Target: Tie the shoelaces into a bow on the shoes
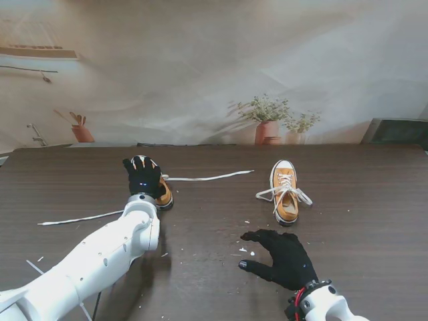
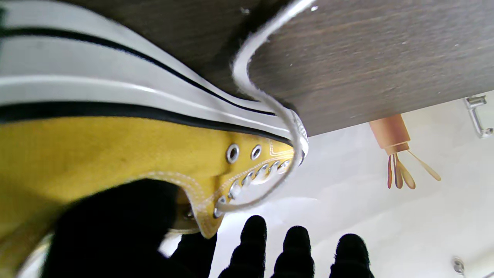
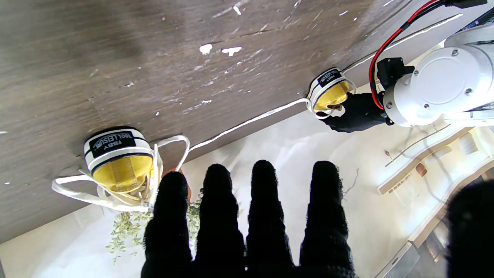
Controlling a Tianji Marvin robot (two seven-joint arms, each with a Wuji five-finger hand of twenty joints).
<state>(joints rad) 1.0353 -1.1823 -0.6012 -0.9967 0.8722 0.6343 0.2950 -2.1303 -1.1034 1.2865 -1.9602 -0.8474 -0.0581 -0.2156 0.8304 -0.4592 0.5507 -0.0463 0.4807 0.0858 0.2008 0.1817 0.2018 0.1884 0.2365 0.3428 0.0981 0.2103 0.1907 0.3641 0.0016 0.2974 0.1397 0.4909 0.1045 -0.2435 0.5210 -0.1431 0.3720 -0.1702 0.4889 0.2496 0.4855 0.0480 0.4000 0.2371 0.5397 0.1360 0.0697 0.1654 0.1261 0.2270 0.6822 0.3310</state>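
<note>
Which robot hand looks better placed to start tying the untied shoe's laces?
The left robot hand: it already rests on the yellow canvas shoe with its white laces stretched out. The right robot hand lies open, apart from both shoes.

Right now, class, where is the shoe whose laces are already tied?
In the stand view, the tied shoe sits on the table right of centre, farther from me than the right hand and well right of the left hand.
</note>
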